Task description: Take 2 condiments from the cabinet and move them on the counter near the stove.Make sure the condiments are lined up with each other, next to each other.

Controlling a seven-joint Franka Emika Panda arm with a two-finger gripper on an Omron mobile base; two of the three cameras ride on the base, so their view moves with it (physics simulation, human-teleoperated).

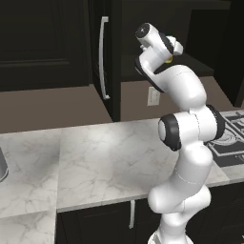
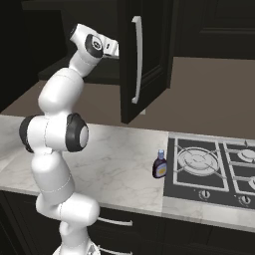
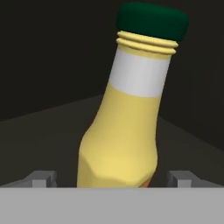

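The yellow bottle (image 3: pixel 127 131) with its green cap leans to one side on the dark shelf inside the cabinet (image 1: pixel 143 71). It stands between my two fingertips (image 3: pixel 43 178), with a small gap on each side. My gripper (image 3: pixel 112 177) is open around the bottle's base. From the left base view, a sliver of the yellow bottle (image 1: pixel 168 59) shows at the gripper (image 1: pixel 174 47), high up in the open cabinet. The dark purple-brown bottle (image 2: pixel 160 164) stands upright on the marble counter (image 2: pixel 119 164), right at the stove's (image 2: pixel 214 169) left edge.
The cabinet door (image 2: pixel 144 60) stands open toward me, its silver bar handle (image 2: pixel 137 60) just right of the gripper (image 2: pixel 112 48). A wall outlet (image 1: pixel 153 96) sits below the cabinet. A grey vessel's edge (image 1: pixel 2 164) is at the counter's far left.
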